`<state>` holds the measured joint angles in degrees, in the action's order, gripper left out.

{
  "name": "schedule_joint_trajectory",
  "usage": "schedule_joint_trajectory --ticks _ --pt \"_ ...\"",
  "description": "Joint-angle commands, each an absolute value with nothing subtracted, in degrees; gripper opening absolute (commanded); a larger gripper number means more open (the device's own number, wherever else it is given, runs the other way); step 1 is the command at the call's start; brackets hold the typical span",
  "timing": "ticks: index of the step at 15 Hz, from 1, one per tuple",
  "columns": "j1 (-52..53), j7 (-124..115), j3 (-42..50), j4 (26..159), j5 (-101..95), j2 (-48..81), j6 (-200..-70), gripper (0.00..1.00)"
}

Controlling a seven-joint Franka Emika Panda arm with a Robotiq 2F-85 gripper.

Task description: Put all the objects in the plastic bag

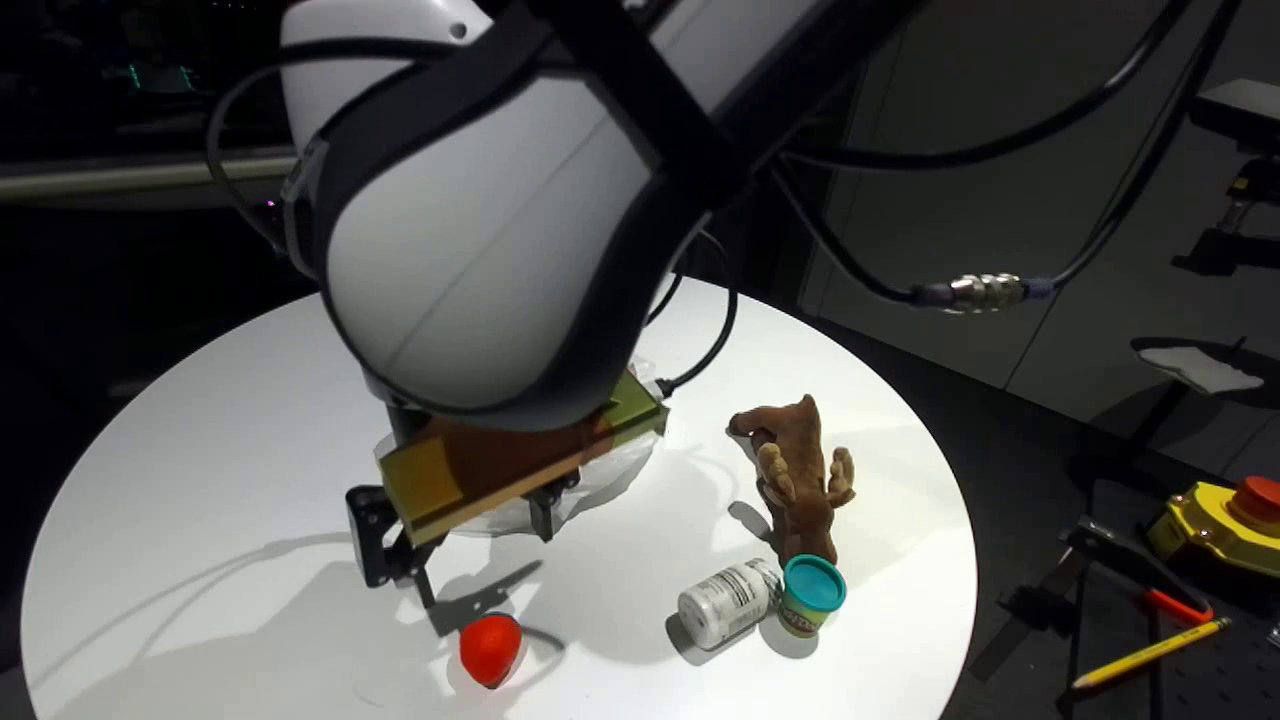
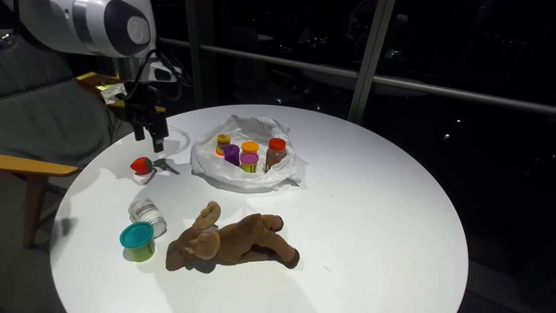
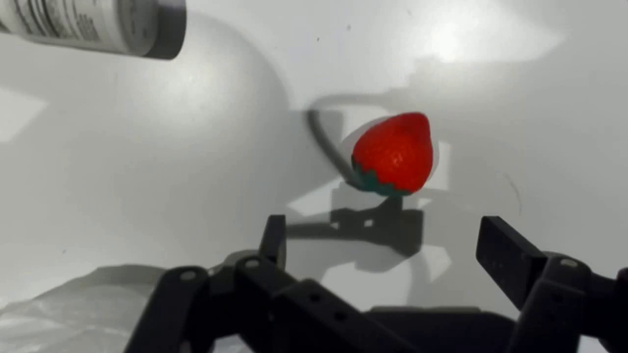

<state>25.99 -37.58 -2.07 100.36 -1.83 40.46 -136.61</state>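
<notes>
1. Tabletop (image 2: 382,208): round, white. Four items lie or stand loose on it, so we judge the task part done.
2. Plastic bag (image 2: 208,163): white, spread open, its wall low and crumpled. Inside we count a red-lidded jar (image 2: 276,153), a purple tub (image 2: 231,155), an orange-lidded tub (image 2: 249,147), a pink-lidded tub (image 2: 249,161) and a yellow tub (image 2: 223,144). A low carry could snag the wall, drag it and topple them.
3. Plush moose (image 2: 243,237): brown, lying flat, snout near the teal-lidded tub (image 1: 813,594). Likely limp; pinched at one end, it may drape its legs over the bag's wall.
4. Gripper (image 3: 381,230): fingers wide apart, nothing between them, poised above the tabletop near the toy strawberry (image 3: 395,152). If it closes too high, we expect a miss.
5. White bottle (image 1: 726,605): on its side, just beside the teal-lidded tub; whether they touch we cannot tell. Being round, it may roll at a nudge and knock its neighbour.
6. Teal-lidded tub: upright. A grip on the lid alone might pull it off.
7. Toy strawberry: red, on the tabletop, green cap toward the gripper; by our judgement the next pick. Its taper could squeeze it out of a grip near the tip.
</notes>
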Motion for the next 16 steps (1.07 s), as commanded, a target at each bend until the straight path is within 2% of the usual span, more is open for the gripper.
schedule_joint_trajectory --ticks 1,16 --pt "24.2 -36.8 -5.2 105.2 2.1 38.7 -141.6 1.00" --pt "23.3 -36.6 -5.1 104.2 5.3 43.5 -144.2 1.00"
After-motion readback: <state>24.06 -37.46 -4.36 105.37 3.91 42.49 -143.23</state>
